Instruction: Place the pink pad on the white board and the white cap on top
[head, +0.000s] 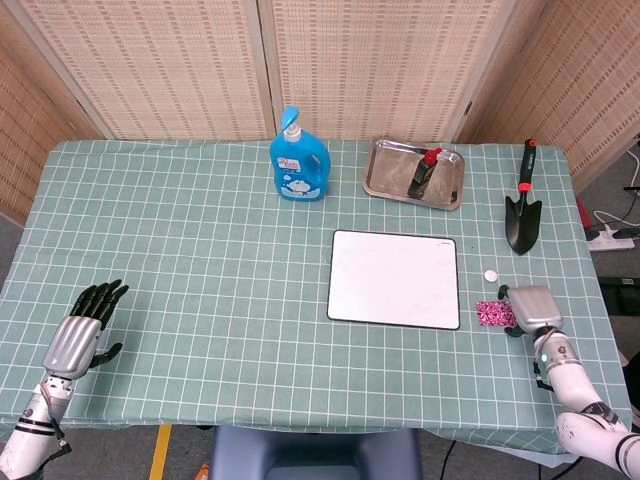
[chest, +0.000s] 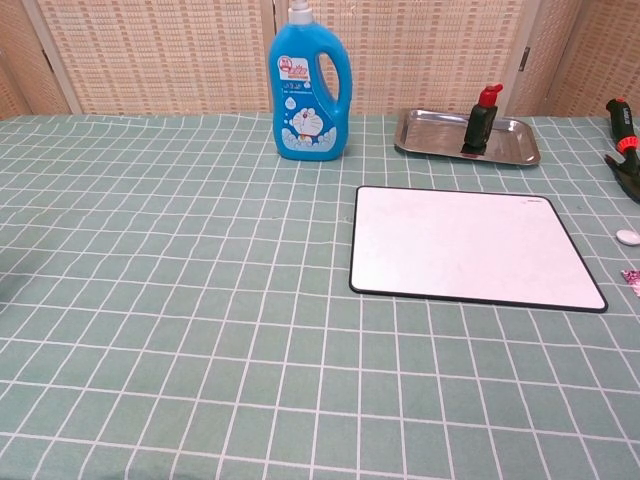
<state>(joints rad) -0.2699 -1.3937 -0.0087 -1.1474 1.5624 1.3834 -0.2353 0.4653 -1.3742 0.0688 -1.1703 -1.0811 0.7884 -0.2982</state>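
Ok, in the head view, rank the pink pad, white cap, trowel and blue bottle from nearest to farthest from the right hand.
1. pink pad, right beside the right hand, on its board side.
2. white cap, just behind the pad.
3. trowel, further back near the right edge.
4. blue bottle, far back, left of the tray.

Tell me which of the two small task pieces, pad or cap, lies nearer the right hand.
The pink pad: it lies right against the right hand, while the white cap sits apart, further back beside the white board.
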